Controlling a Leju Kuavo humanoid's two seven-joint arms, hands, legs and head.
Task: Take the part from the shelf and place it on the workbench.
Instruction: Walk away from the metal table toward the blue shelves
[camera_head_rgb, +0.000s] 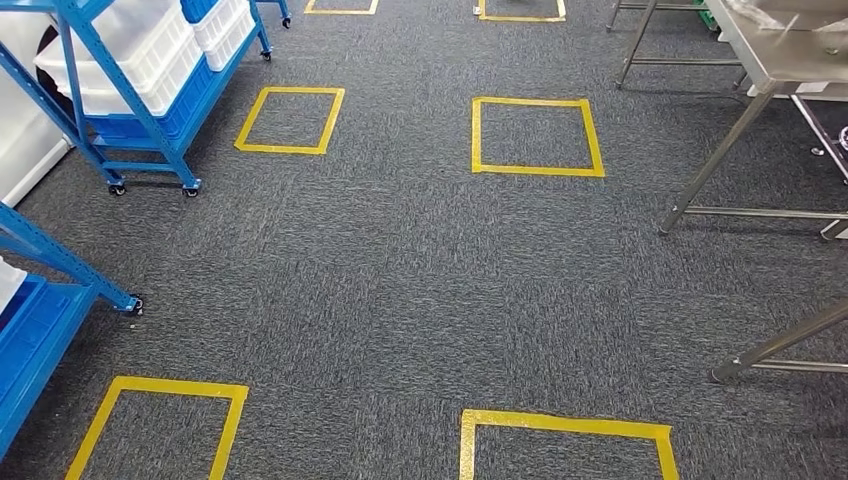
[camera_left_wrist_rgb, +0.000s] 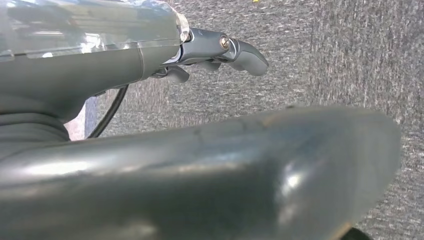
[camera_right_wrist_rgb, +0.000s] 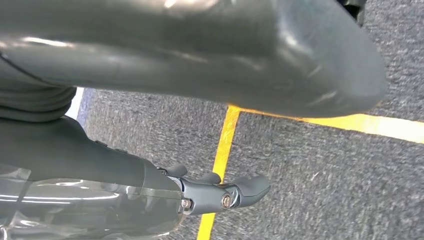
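Observation:
A blue wheeled shelf (camera_head_rgb: 152, 128) stands at the far left and carries white bins (camera_head_rgb: 140, 50) over a blue crate (camera_head_rgb: 185, 108). I cannot make out any part inside the bins. The steel workbench (camera_head_rgb: 790, 62) is at the far right, its legs reaching down to the carpet. My left hand (camera_left_wrist_rgb: 200, 165) hangs over the grey carpet, its fingers (camera_left_wrist_rgb: 245, 54) spread and holding nothing. My right hand (camera_right_wrist_rgb: 200, 55) hangs the same way above a yellow tape line (camera_right_wrist_rgb: 222, 145), its fingers (camera_right_wrist_rgb: 242, 191) apart and empty.
A second blue shelf (camera_head_rgb: 45, 310) juts in at the near left, with a castor by its corner. Yellow tape squares (camera_head_rgb: 537, 136) mark the carpet between shelf and bench. Another steel leg frame (camera_head_rgb: 785, 355) crosses the near right.

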